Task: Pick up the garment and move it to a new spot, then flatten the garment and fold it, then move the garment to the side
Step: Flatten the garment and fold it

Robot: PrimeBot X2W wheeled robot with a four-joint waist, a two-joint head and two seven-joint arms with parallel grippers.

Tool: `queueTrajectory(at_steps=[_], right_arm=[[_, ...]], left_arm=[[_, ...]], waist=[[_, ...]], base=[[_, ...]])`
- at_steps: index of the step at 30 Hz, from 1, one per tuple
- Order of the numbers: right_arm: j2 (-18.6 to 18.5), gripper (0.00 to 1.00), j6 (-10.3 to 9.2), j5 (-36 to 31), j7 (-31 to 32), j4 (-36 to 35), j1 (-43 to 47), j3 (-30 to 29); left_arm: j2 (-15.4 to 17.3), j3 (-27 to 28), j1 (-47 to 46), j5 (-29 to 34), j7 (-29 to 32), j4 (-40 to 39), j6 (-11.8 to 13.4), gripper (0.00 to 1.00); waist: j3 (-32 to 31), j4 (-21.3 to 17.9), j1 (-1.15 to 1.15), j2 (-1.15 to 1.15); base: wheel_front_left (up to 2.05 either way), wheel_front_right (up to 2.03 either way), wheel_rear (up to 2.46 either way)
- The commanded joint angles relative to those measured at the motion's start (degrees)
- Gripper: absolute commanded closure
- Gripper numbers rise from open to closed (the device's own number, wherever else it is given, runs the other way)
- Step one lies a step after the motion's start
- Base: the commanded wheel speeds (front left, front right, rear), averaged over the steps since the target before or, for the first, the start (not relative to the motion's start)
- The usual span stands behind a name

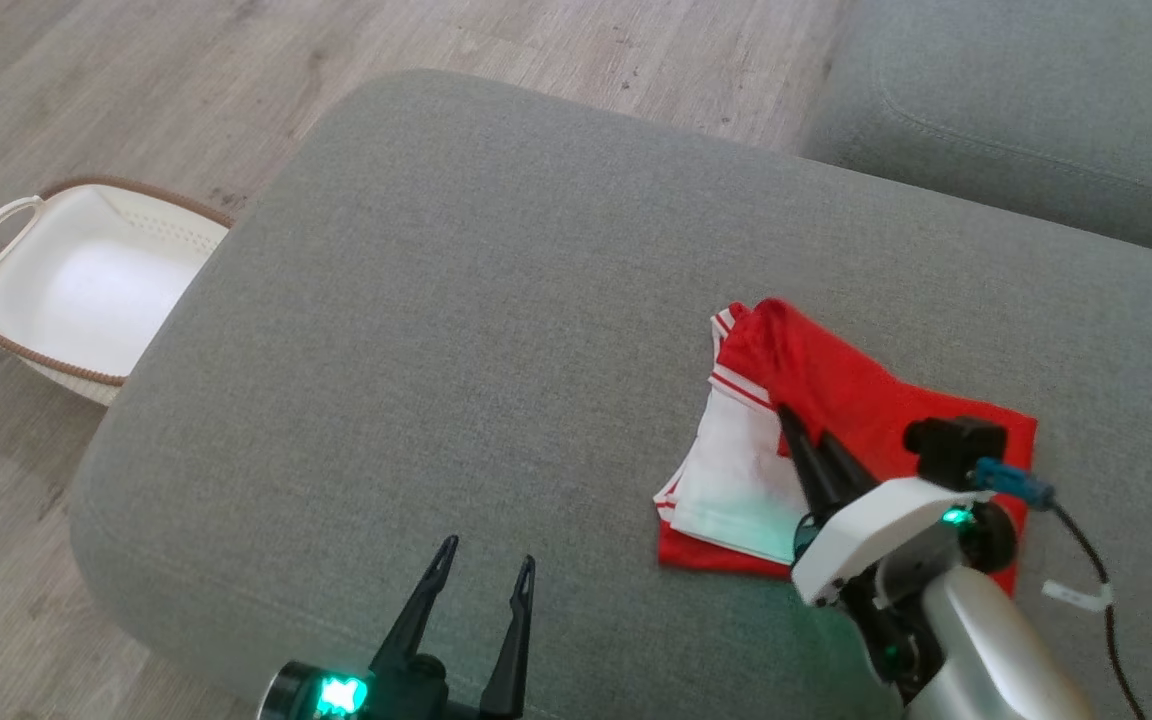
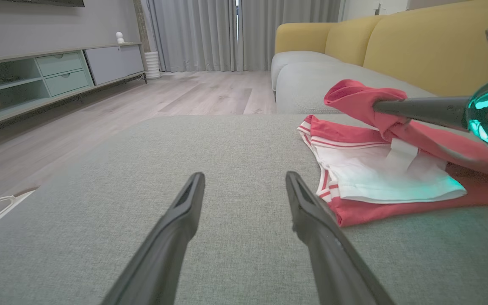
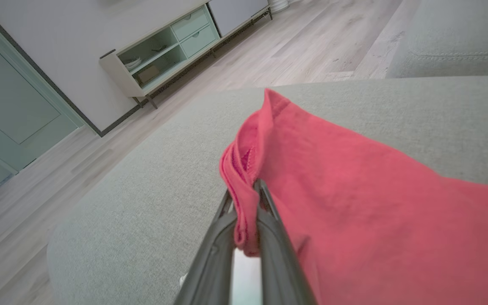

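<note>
On the cushion (image 1: 436, 300) the garment (image 1: 836, 400) lies half-folded; your right fingers (image 3: 274, 254) clamp its red fold, left fingers (image 2: 178, 228) spread empty, so carry that fold across low and square.

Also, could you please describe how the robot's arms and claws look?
Both the left claw and right claw have two long, dark fingers by a teal-green light. The right arm has a white wrist shell, a silvery forearm, and a black camera with a blue plug and black cable.
</note>
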Motion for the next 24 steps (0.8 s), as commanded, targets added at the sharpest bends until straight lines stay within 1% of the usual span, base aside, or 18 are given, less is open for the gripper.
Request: queueTrajectory(at_steps=[1,4,5,6,9,12,16,17,20,24], right_arm=[[-0.1,1.00,-0.05,0.7,-1.1,-1.1,-3.2,2.5],[-0.1,1.00,-0.05,1.8,-1.6,0.1,-3.3,5.0],[-0.1,0.98,-0.05,2.0,-2.0,0.5,-3.4,5.7],[-0.1,0.00,-0.05,2.0,-2.5,0.9,-3.5,6.3],[-0.1,0.00,-0.05,3.1,-4.8,1.0,-3.8,7.8],[-0.1,0.00,-0.05,3.8,-8.0,0.3,-4.2,8.1],[-0.1,0.00,-0.05,3.2,-10.9,0.4,-3.6,5.9],[-0.1,0.00,-0.05,3.2,-10.9,0.4,-3.6,5.9],[-0.1,0.00,-0.05,1.4,-12.8,-0.1,-2.5,4.1],[-0.3,0.00,-0.05,-5.3,-14.9,-0.9,0.1,-0.9]], left_arm=[[-1.0,1.5,-0.9,0.5,-0.5,-0.8,-0.3,0.00],[-1.3,1.9,-0.7,0.8,-0.5,-0.7,-0.5,0.00],[-1.3,2.1,-0.6,0.9,-0.5,-0.6,-0.5,0.00],[-1.4,2.3,-0.5,0.9,-0.5,-0.6,-0.5,0.00],[-1.7,2.9,-0.3,1.1,-0.5,-0.5,-0.5,0.00],[-1.8,3.6,-0.1,1.4,-0.5,-0.6,-0.5,0.00],[-1.6,4.7,0.5,1.7,-0.5,-0.9,-0.2,0.00],[-1.6,4.7,0.5,1.7,-0.5,-0.9,-0.2,0.00],[-1.6,5.8,1.2,1.8,-0.5,-1.6,0.0,0.00],[-2.2,8.0,2.4,0.4,-0.5,-1.9,0.7,0.00]], waist=[[0.0,0.1,0.00,0.00],[-0.3,0.0,0.00,0.00],[-0.4,-0.2,0.00,0.00],[-0.5,-0.4,0.00,0.00],[-0.6,-1.4,0.00,0.00],[-0.9,-3.0,0.00,0.00],[-2.1,-6.1,0.00,0.00],[-2.1,-6.1,0.00,0.00],[-3.3,-8.8,0.00,0.00],[-4.4,-12.3,0.00,0.00]], base=[[0.00,0.00,0.00],[0.00,0.00,0.00],[0.00,0.00,0.00],[0.00,0.00,0.00],[0.00,0.00,0.00],[0.00,0.00,0.00],[0.00,0.00,0.00],[0.00,0.00,0.00],[0.00,0.00,0.00],[0.00,0.00,0.00]])
